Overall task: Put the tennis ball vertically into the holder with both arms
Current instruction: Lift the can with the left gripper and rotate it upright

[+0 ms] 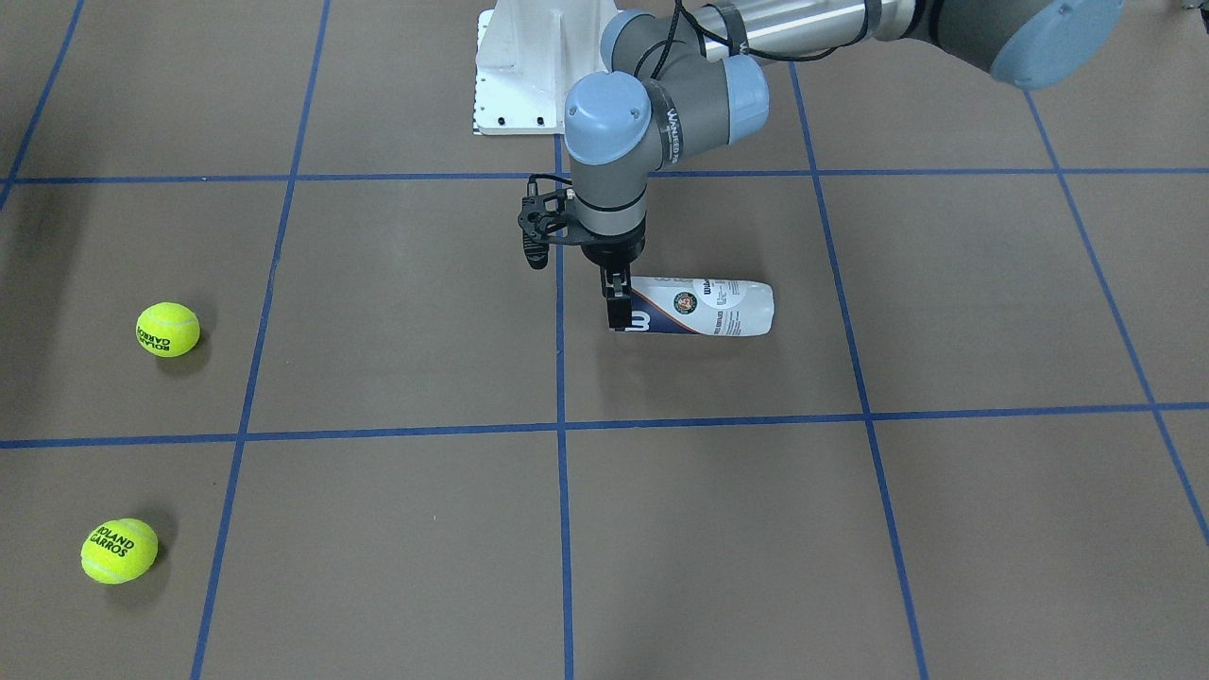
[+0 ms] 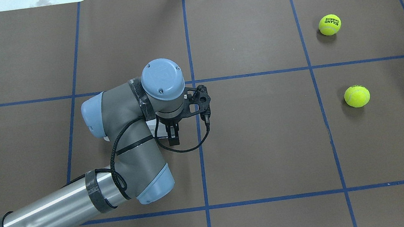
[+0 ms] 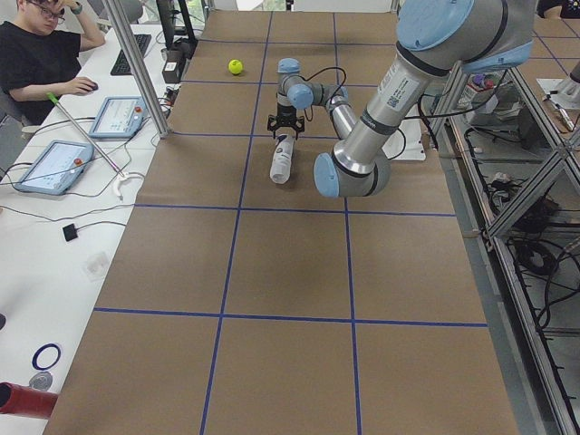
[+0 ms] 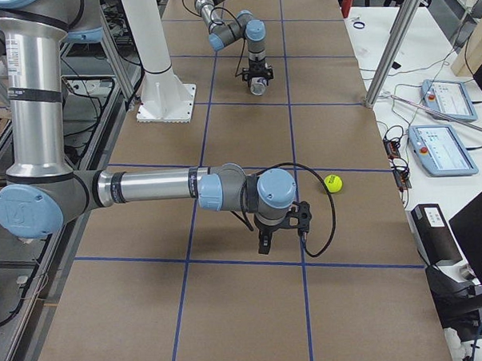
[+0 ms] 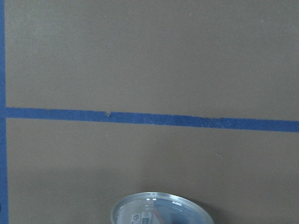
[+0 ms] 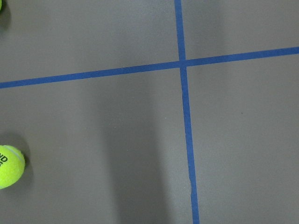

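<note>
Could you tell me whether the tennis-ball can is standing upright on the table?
No, the can lies on its side on the table, with the left claw at one end.

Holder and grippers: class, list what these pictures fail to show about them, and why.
- Holder: in overhead exterior, the left arm covers nearly all; left wrist view's bottom edge cuts its rim.
- Left gripper: open, not clamping the holder; fingers small and dark in every view.
- Right gripper: shows only in exterior right; open or shut unclear.

Left claw (image 1: 619,323) pointing down, open around the holder's (image 1: 718,307) end, right arm (image 4: 153,187) stretching out level, right claw (image 4: 265,247) hanging downward.
</note>
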Controlling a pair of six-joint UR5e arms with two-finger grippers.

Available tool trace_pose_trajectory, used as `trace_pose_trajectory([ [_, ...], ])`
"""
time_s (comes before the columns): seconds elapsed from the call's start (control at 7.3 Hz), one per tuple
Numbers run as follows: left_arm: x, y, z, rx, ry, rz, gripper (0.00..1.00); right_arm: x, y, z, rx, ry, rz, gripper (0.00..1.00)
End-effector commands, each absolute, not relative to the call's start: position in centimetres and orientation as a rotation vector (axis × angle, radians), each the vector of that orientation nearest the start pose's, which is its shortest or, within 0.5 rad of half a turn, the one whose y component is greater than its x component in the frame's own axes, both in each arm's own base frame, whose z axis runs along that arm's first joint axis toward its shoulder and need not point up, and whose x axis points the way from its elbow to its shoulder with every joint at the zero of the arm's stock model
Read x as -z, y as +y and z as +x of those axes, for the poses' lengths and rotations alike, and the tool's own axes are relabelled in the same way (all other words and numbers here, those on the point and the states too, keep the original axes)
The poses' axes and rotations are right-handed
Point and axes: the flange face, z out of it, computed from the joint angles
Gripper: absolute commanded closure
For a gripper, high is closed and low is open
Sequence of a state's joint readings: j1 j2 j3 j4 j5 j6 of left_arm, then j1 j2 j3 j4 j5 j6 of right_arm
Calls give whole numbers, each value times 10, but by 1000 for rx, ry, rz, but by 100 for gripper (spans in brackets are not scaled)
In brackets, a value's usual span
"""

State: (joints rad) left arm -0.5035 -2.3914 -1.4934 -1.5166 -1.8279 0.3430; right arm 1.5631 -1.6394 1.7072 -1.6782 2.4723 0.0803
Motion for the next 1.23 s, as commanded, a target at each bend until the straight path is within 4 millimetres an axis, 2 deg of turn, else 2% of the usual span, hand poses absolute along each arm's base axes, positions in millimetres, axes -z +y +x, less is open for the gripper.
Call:
trace_pose_trajectory([
  [0.0,-212,-457,609,-1425,528,626,1,-628,-457,52,-87,-901,-81,1],
  [0.41,-211,-452,615,-1433,533,628,1,-628,-456,52,-88,-901,-82,1],
  [0.68,-211,-456,612,-1419,482,646,51,-628,-457,52,-87,-899,-81,1],
  [0.82,-208,-459,609,-1411,458,664,62,-627,-457,52,-88,-901,-79,1],
  [0.96,-192,-457,600,-1402,468,699,71,-625,-458,52,-86,-901,-75,1],
  [1.1,-155,-454,572,-1375,494,790,75,-624,-457,52,-85,-901,-73,1],
])
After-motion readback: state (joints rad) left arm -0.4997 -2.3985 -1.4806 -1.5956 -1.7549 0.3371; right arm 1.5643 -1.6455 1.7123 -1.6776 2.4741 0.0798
